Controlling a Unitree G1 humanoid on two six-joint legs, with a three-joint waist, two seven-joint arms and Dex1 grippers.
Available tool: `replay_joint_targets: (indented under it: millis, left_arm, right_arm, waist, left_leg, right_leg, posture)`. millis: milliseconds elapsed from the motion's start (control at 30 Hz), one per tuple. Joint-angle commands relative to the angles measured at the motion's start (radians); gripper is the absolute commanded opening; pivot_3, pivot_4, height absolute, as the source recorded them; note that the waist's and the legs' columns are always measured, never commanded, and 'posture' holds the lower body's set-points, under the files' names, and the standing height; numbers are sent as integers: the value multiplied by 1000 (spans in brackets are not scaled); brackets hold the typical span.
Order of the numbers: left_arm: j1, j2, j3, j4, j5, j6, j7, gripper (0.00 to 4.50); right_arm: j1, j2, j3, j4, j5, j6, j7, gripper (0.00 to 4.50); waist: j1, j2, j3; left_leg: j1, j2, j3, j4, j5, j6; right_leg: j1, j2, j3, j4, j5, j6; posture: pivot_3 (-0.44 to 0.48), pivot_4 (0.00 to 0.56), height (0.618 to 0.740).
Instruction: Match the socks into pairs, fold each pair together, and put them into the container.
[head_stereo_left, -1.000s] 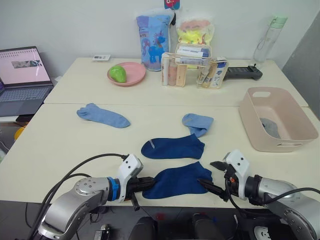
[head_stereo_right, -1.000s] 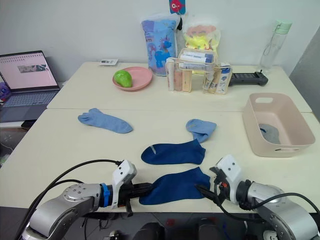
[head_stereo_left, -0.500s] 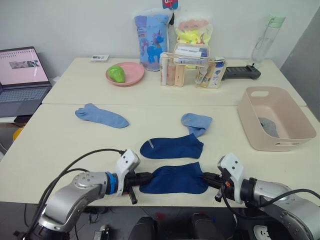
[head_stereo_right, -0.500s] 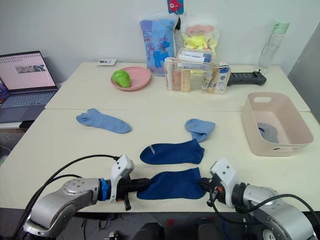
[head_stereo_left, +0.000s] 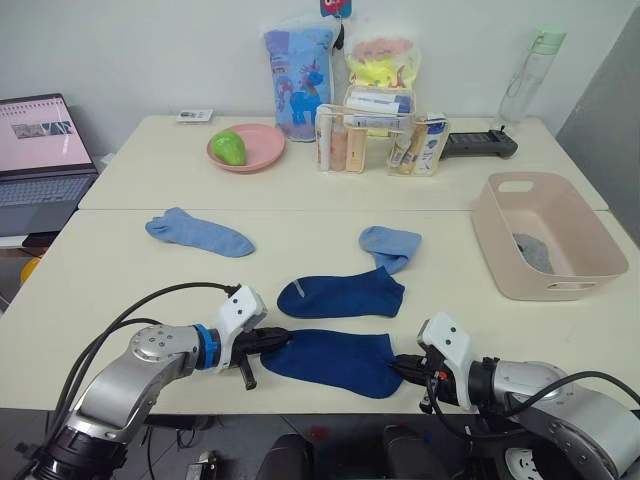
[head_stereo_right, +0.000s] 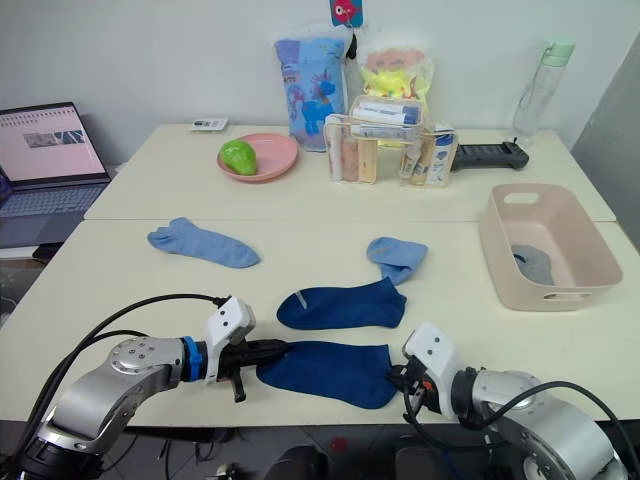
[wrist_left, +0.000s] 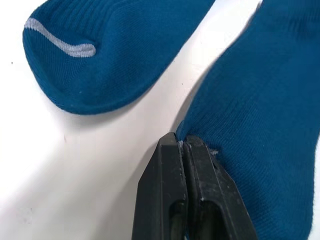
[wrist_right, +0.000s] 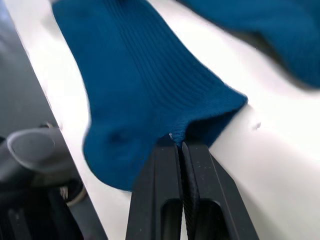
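Both grippers' fingers (wrist_left: 186, 165) are pinched tight on opposite ends of the near navy sock (head_stereo_left: 330, 360).

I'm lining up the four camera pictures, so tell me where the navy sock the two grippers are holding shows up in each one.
Left eye: held navy sock at the table's near edge, between both grippers.
Right eye: same place.
Left wrist: beside and above the left gripper, which pinches its edge.
Right wrist: above the right gripper, which pinches its cuff.
Shared landmark: second navy sock, just beyond it.
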Motion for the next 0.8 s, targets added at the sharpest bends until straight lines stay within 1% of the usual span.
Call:
replay_joint_targets:
  millis: [33,67,133,200,300,367,400,433,467,533,633,700,800]
  left_arm:
    - [23,-8,28,31,18,-36,0,0]
    - [23,-4,38,42,39,-71,10,202]
    - [29,3,74,39,14,-79,-5,633]
    - [31,22,121,16,-52,-46,-46,1235]
    - [14,37,152,17,-81,-22,-73,2287]
    - [-20,22,184,34,-129,26,-70,2936]
    - [-50,8,205,50,-164,58,-66,3252]
    - [-90,-16,225,75,-188,75,-48,3550]
    - [-126,-34,230,103,-183,76,-30,3920]
    - [-182,-65,222,148,-160,76,4,4465]
    - [-238,-105,178,213,-85,41,60,4465]
    - [-270,-137,140,252,-60,69,89,4465]
    - [-282,-167,74,275,-8,53,90,4465]
  right_arm:
    - [6,-9,-16,6,-40,-55,-10,775]
    - [10,-7,-32,3,-39,-63,-9,1083]
    - [20,-18,-59,-8,-39,-88,5,1756]
    - [32,-11,-106,-25,-17,-153,39,2474]
    - [31,34,-157,-30,20,-181,35,3593]
    - [-2,58,-159,-3,-4,-179,0,4290]
    - [-33,82,-153,26,-28,-179,-34,4500]
    - [-72,108,-139,67,-73,-184,-84,4500]
    - [-103,124,-123,101,-107,-180,-117,4500]
    - [-144,142,-90,143,-152,-187,-138,4500]
    - [-191,200,-88,194,-169,-173,-177,4500]
    - [-221,253,-103,247,-168,-146,-210,4500]
    - [-253,309,-112,312,-175,-115,-239,4500]
  waist:
    - [1,-1,0]
    - [1,-1,0]
    - [1,-1,1]
    - [1,-1,1]
    - [1,-2,2]
    - [2,-3,2]
    - [2,-3,2]
    - [2,-3,2]
    - [2,-3,3]
    - [1,-4,3]
    - [1,-4,3]
    - [0,-4,3]
    - [0,-4,3]
  left_leg:
    - [0,0,0,0,0,0]
    - [0,0,0,0,0,0]
    - [0,0,0,0,0,0]
    - [0,0,0,0,0,0]
    - [-1,0,-1,0,0,0]
    - [-1,0,-1,0,0,0]
    - [-1,0,-1,0,0,0]
    - [-1,0,0,0,0,0]
    - [-1,0,-1,1,0,0]
    - [-1,-1,-1,1,0,0]
    - [-2,-1,0,0,0,0]
    - [-3,0,0,0,1,-1]
    - [-3,-1,1,1,0,-1]
  right_leg:
    - [0,0,0,0,0,0]
    - [0,0,0,0,0,0]
    - [0,0,0,0,0,0]
    - [0,0,0,0,0,0]
    - [-1,0,-1,0,0,0]
    - [0,0,-1,0,0,0]
    - [0,0,-1,0,0,0]
    - [0,0,-1,0,0,0]
    - [0,0,-1,0,0,0]
    - [-1,0,-1,1,0,0]
    - [-3,0,-1,1,0,0]
    - [-4,0,-1,1,0,0]
    - [-4,0,0,2,0,0]
  posture:
    - [0,150,703]
    - [0,150,703]
    - [0,150,703]
    - [0,150,703]
    - [0,150,703]
    - [0,150,703]
    - [0,150,703]
    - [0,150,703]
    - [0,150,703]
    - [0,150,703]
    - [0,150,703]
    - [0,150,703]
    - [0,150,703]
